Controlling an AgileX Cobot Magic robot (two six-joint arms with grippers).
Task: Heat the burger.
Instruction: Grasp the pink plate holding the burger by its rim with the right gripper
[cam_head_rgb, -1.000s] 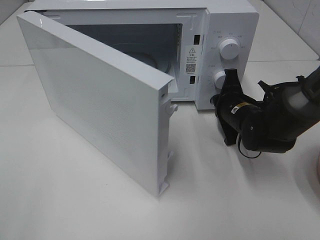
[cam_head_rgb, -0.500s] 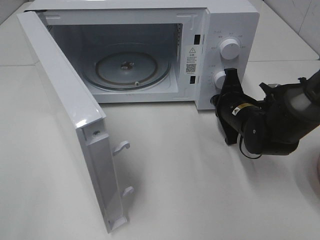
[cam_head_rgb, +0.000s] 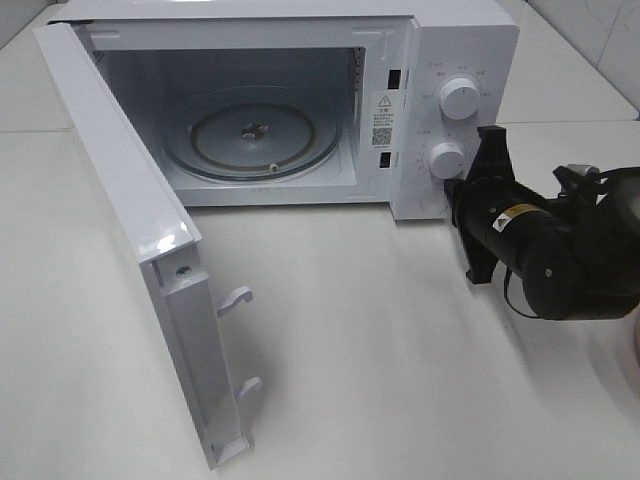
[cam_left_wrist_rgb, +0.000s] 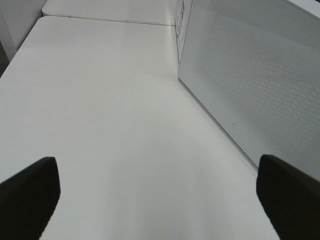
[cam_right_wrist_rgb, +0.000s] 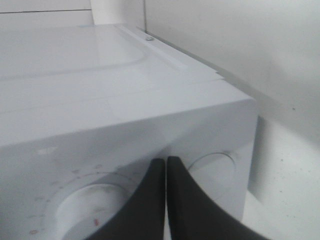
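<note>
White tabletop is being faced by the left gripper, its jaws being held wide apart, empty. The right gripper, jaws pressed shut on nothing, is being drawn back from the microwave and its lower knob. The door, half shut a second ago, is now being left wide open, the turntable bared. The burger is being shown nowhere; fetching it is judged next.

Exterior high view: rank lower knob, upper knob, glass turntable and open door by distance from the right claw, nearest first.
1. Lower knob, just beside the right claw.
2. Upper knob, above the lower one.
3. Glass turntable, inside the microwave.
4. Open door, far left.
</note>
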